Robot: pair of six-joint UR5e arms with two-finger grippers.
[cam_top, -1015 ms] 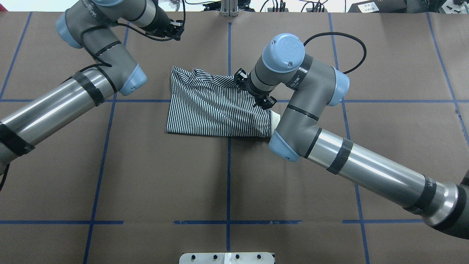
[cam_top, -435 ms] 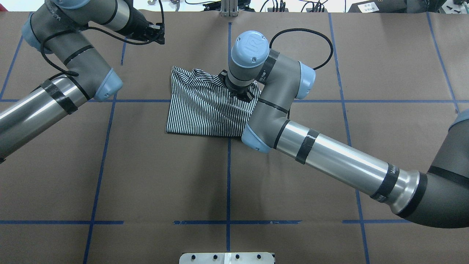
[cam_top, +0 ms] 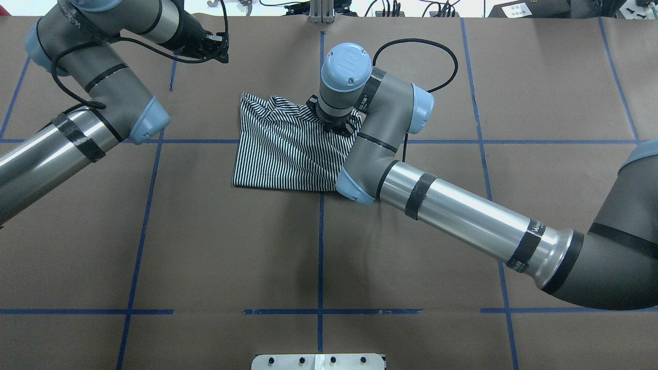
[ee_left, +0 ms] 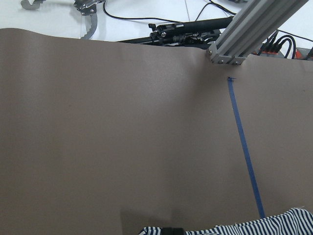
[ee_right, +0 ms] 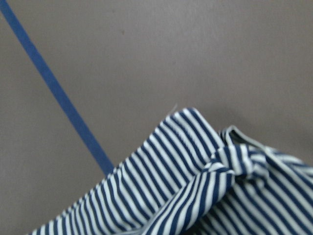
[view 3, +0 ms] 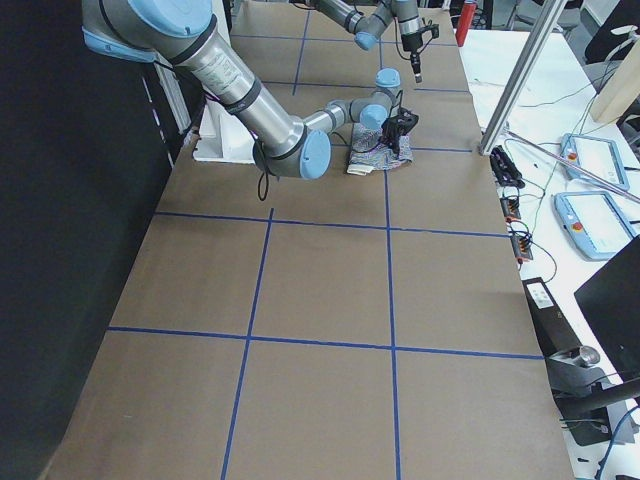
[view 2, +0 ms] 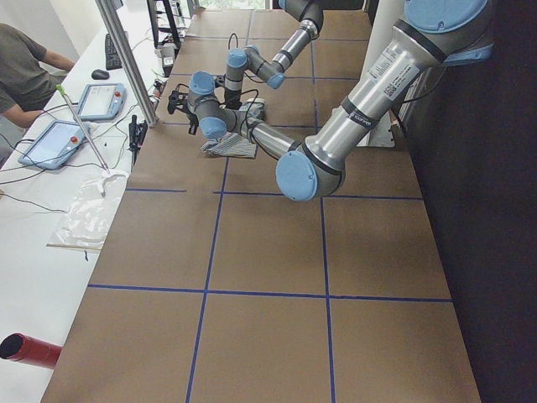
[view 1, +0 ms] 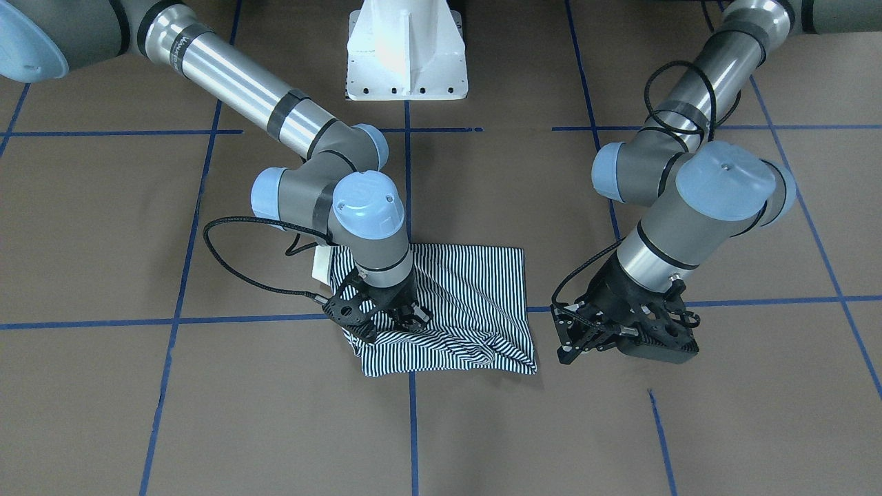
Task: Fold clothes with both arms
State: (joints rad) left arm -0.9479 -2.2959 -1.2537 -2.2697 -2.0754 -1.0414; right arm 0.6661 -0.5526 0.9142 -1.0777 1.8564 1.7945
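Note:
The clothes, one navy-and-white striped shirt (cam_top: 277,154) (view 1: 475,289), lie folded into a rough rectangle at the table's middle, bunched along the far edge. A cream collar (view 1: 320,265) peeks out at the robot's right side. My right gripper (view 1: 406,318) (cam_top: 334,125) points down onto the far edge and looks shut on a pinch of striped cloth, with wrinkles running away from it. The right wrist view shows a bunched corner of the shirt (ee_right: 186,171) close up. My left gripper (view 1: 572,337) (cam_top: 218,46) hangs shut and empty over bare table, beyond the shirt's far-left corner.
Blue tape lines (cam_top: 321,246) divide the brown table cover. The white pedestal base (view 1: 406,55) stands at the robot's edge. An aluminium post (cam_top: 321,10) and cables line the far edge. A person (view 2: 25,67) sits at the side bench with tablets (view 2: 59,143).
My right arm has swung left, carrying its gripper from the shirt's right edge toward the middle of the far edge. The left arm has drawn back to the left, away from the shirt.

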